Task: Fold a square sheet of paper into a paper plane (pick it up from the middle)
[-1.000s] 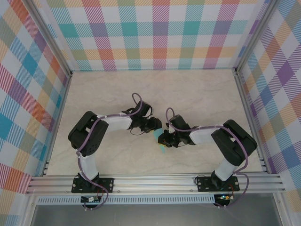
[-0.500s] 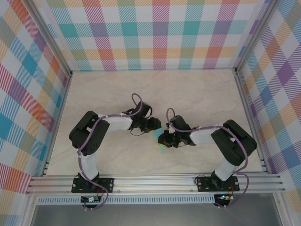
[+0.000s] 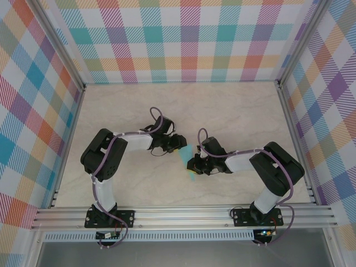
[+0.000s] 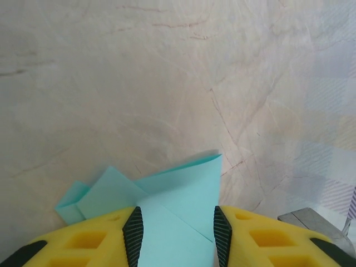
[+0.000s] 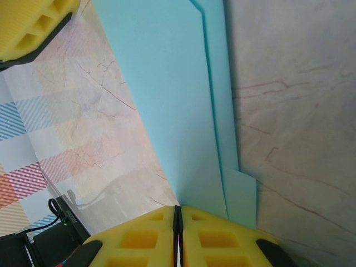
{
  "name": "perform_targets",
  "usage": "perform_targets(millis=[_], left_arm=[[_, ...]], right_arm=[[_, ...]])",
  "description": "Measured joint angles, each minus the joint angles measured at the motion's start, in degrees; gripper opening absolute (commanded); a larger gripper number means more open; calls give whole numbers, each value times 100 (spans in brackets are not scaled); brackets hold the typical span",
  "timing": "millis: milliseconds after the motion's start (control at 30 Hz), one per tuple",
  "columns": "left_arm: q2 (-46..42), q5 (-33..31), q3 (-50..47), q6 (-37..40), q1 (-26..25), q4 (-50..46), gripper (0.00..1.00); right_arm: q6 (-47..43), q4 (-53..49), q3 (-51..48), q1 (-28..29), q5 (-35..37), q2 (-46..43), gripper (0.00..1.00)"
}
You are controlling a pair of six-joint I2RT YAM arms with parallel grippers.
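Note:
The turquoise paper (image 5: 172, 100) is folded into a long, layered, pointed shape. My right gripper (image 5: 177, 217) is shut on its lower edge and holds it down on the table. In the top view the paper (image 3: 189, 154) shows as a slim strip between the two grippers, with the right gripper (image 3: 193, 165) over its lower part. My left gripper (image 4: 177, 239) is open. The paper's folded corner (image 4: 178, 194) lies between its black pads without being clamped. From above, the left gripper (image 3: 179, 143) sits at the paper's upper left.
The marble-patterned table (image 3: 233, 111) stretches behind both arms. Checked walls (image 3: 189, 44) close it in at the back and sides. An aluminium rail (image 3: 183, 214) runs along the near edge. A yellow finger of the left gripper (image 5: 33, 22) shows in the right wrist view.
The left arm has drawn back up and to the left, so more of the paper now shows between the grippers. The right gripper has stayed in place, holding the paper.

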Motion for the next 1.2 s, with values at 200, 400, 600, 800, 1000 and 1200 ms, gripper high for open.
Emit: perform_targets(millis=[200, 400, 600, 800, 1000, 1200], left_arm=[[61, -22, 168, 144, 184, -103, 43], [-42, -271, 385, 345, 321, -525, 45], [-780, -675, 382, 345, 219, -1169, 47], [-1499, -1475, 376, 219, -240, -1882, 51], [-1327, -2275, 619, -11, -1069, -2789, 53], [-695, -2785, 1335, -155, -1567, -3346, 56]], right_arm=[[35, 24, 0, -9, -42, 0, 12], [37, -151, 103, -4, -98, 0, 15], [28, -590, 236, 9, -50, -330, 24], [-39, -1294, 304, -68, 514, -1397, 33], [0, -1941, -92, -555, 1290, -2435, 42], [33, -2380, -581, -850, 1519, -2920, 48]])
